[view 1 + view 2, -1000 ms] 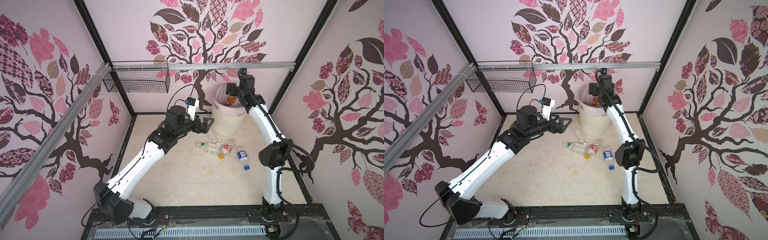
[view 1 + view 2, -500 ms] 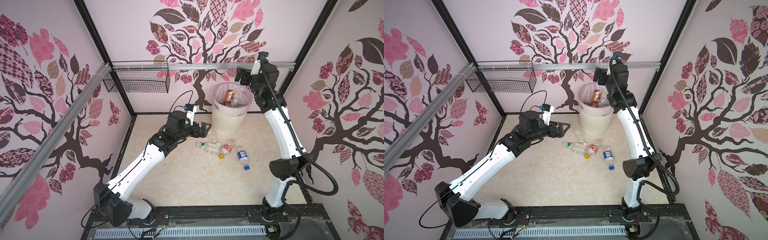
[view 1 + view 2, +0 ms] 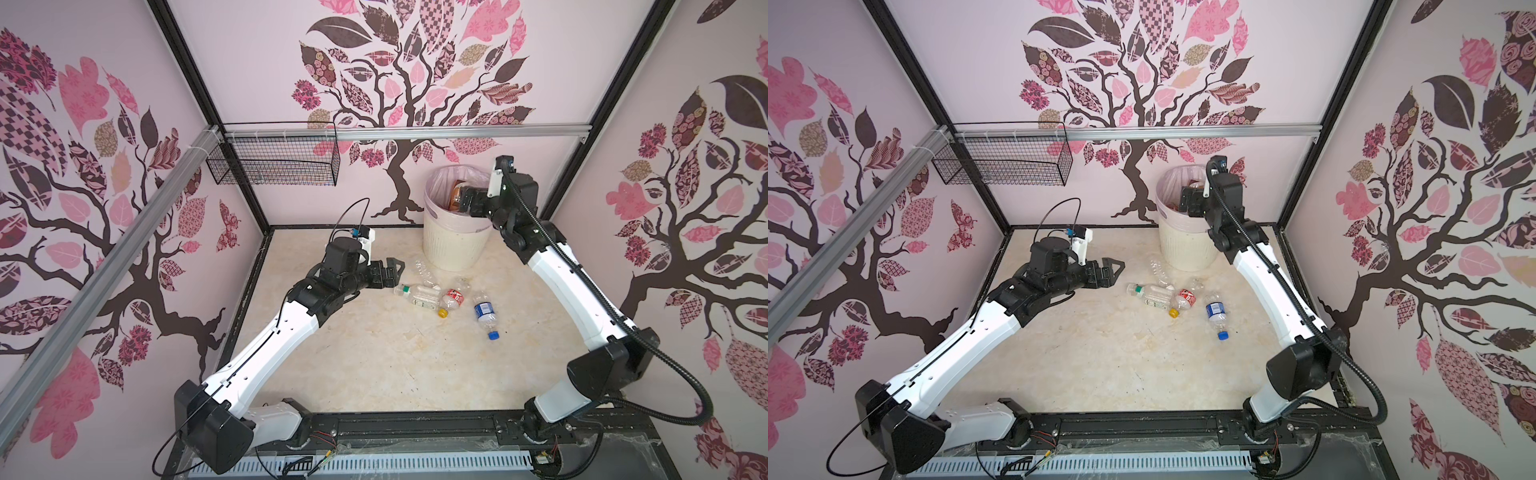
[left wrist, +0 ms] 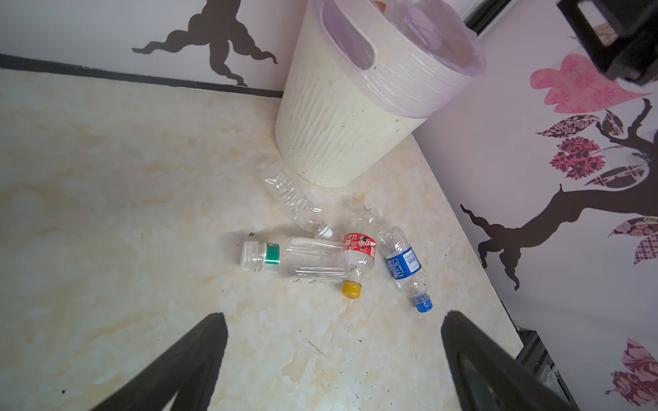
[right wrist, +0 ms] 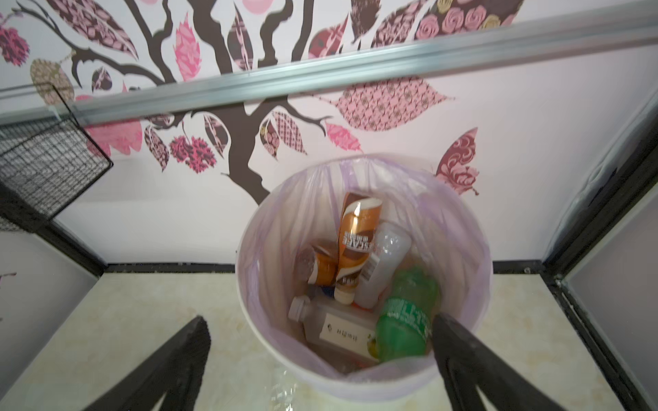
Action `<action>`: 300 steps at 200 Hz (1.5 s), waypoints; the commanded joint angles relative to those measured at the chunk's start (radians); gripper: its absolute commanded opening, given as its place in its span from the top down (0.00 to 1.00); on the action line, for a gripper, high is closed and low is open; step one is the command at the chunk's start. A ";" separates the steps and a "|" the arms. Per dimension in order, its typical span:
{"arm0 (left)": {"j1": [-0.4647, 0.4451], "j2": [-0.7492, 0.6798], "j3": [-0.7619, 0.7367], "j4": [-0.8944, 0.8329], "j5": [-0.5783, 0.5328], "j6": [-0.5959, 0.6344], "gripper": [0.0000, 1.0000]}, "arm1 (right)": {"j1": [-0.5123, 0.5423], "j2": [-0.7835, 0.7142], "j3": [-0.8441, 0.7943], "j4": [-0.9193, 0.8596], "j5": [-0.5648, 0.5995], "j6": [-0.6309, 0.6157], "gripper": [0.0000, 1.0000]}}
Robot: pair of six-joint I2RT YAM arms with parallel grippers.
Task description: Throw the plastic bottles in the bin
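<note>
EMPTY AGAIN OVER THE BIN: Your right gripper hangs above the bin with its fingers spread wide and nothing between them. Half a second ago it was swung high above the rim, and it has since dropped back down. Beyond and below its fingertips, inside the pink liner, lie two brown-labelled bottles, a green bottle and some paler ones. That delivery looks finished, and this arm seems free for another trip.

Your left gripper, just as wide and just as empty, has sunk a little toward the floor over the past second. Four bottles remain outside the bin, all ahead of its fingertips and none touched. The clear bottle with the green collar lies nearest, just past the tips. The red-labelled bottle rests against it farther on, with the blue-labelled bottle beside that. The ribbed clear bottle lies farthest, by the foot of the bin.
</note>
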 commanded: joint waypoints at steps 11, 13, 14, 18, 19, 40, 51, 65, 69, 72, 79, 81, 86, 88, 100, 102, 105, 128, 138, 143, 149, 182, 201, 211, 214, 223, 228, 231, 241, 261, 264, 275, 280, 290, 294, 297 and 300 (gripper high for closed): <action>0.041 -0.021 -0.078 0.013 0.028 -0.075 0.02 | 0.034 -0.128 -0.181 0.068 0.012 0.036 0.01; 0.043 -0.021 -0.079 0.009 0.028 -0.076 0.02 | 0.037 -0.132 -0.192 0.070 0.015 0.038 0.01; 0.043 -0.021 -0.080 0.008 0.028 -0.077 0.02 | 0.039 -0.135 -0.198 0.071 0.016 0.040 0.01; 0.044 -0.021 -0.085 0.006 0.028 -0.081 0.02 | 0.045 -0.144 -0.226 0.074 0.018 0.050 0.00; 0.044 -0.022 -0.087 0.005 0.028 -0.082 0.02 | 0.047 -0.147 -0.233 0.076 0.019 0.052 0.00; 0.052 -0.026 -0.115 -0.001 0.030 -0.111 0.02 | 0.093 -0.186 -0.371 0.103 0.020 0.084 0.00; 0.060 -0.031 -0.133 0.000 0.040 -0.126 0.02 | 0.115 -0.201 -0.434 0.107 0.019 0.102 0.00; 0.065 -0.033 -0.160 0.006 0.039 -0.148 0.02 | 0.132 -0.215 -0.510 0.120 0.008 0.127 0.01; 0.068 -0.032 -0.167 0.008 0.039 -0.154 0.02 | 0.135 -0.219 -0.534 0.128 0.002 0.135 0.00; 0.069 -0.033 -0.171 0.007 0.040 -0.157 0.02 | 0.135 -0.220 -0.551 0.134 -0.003 0.140 0.00; 0.074 -0.032 -0.185 0.010 0.046 -0.165 0.02 | 0.137 -0.219 -0.589 0.141 -0.009 0.151 0.01; 0.075 -0.031 -0.188 0.012 0.047 -0.167 0.02 | 0.137 -0.219 -0.596 0.142 -0.011 0.153 0.01; 0.078 -0.029 -0.194 0.014 0.051 -0.173 0.02 | 0.136 -0.216 -0.614 0.142 -0.015 0.158 0.01; 0.078 -0.029 -0.198 0.015 0.053 -0.176 0.02 | 0.137 -0.215 -0.621 0.142 -0.017 0.160 0.00; 0.082 -0.025 -0.212 0.019 0.066 -0.188 0.02 | 0.139 -0.213 -0.665 0.153 -0.027 0.170 0.01; 0.082 -0.024 -0.213 0.018 0.067 -0.190 0.02 | 0.139 -0.215 -0.673 0.156 -0.028 0.172 0.01; 0.083 -0.023 -0.215 0.017 0.070 -0.194 0.02 | 0.138 -0.214 -0.683 0.160 -0.029 0.173 0.00; 0.085 -0.023 -0.234 0.020 0.079 -0.215 0.02 | 0.140 -0.203 -0.727 0.177 -0.053 0.172 0.01; 0.087 -0.025 -0.241 0.024 0.081 -0.217 0.02 | 0.140 -0.192 -0.733 0.181 -0.071 0.167 0.00; 0.087 -0.026 -0.246 0.025 0.081 -0.219 0.02 | 0.140 -0.184 -0.730 0.181 -0.082 0.167 0.00; 0.089 -0.025 -0.249 0.024 0.080 -0.220 0.02 | 0.143 -0.175 -0.731 0.184 -0.095 0.165 0.01; 0.116 -0.022 -0.275 0.044 0.110 -0.247 0.02 | 0.154 -0.085 -0.713 0.219 -0.164 0.154 0.01; 0.141 -0.018 -0.292 0.056 0.137 -0.267 0.02 | 0.163 -0.019 -0.679 0.219 -0.186 0.145 0.00; 0.158 -0.017 -0.299 0.062 0.159 -0.274 0.02 | 0.171 0.009 -0.661 0.216 -0.195 0.140 0.01; 0.165 -0.017 -0.300 0.063 0.164 -0.277 0.02 | 0.174 0.016 -0.656 0.216 -0.196 0.140 0.01; 0.178 -0.020 -0.306 0.062 0.173 -0.278 0.02 | 0.182 0.035 -0.647 0.222 -0.203 0.135 0.00; 0.185 -0.021 -0.310 0.062 0.177 -0.279 0.02 | 0.186 0.046 -0.644 0.224 -0.208 0.133 0.00; 0.188 -0.023 -0.312 0.061 0.179 -0.277 0.02 | 0.189 0.054 -0.640 0.224 -0.209 0.131 0.01; 0.200 -0.027 -0.319 0.063 0.185 -0.275 0.02 | 0.192 0.074 -0.631 0.222 -0.210 0.131 0.00; 0.212 -0.029 -0.329 0.062 0.193 -0.269 0.01 | 0.195 0.110 -0.623 0.223 -0.207 0.133 0.00; 0.214 -0.028 -0.330 0.063 0.193 -0.269 0.02 | 0.195 0.115 -0.621 0.224 -0.206 0.133 0.00; 0.216 -0.022 -0.331 0.060 0.196 -0.266 0.02 | 0.196 0.131 -0.617 0.223 -0.209 0.134 0.01; 0.217 -0.020 -0.331 0.060 0.196 -0.266 0.02 | 0.196 0.137 -0.614 0.221 -0.213 0.135 0.00; 0.219 -0.015 -0.331 0.061 0.199 -0.266 0.02 | 0.198 0.150 -0.612 0.222 -0.220 0.136 0.01; 0.220 -0.013 -0.331 0.062 0.201 -0.266 0.02 | 0.199 0.154 -0.610 0.222 -0.222 0.136 0.01; 0.220 -0.011 -0.331 0.062 0.202 -0.266 0.02 | 0.199 0.158 -0.609 0.223 -0.223 0.135 0.01; 0.219 -0.010 -0.331 0.064 0.203 -0.267 0.02 | 0.200 0.161 -0.608 0.224 -0.226 0.136 0.01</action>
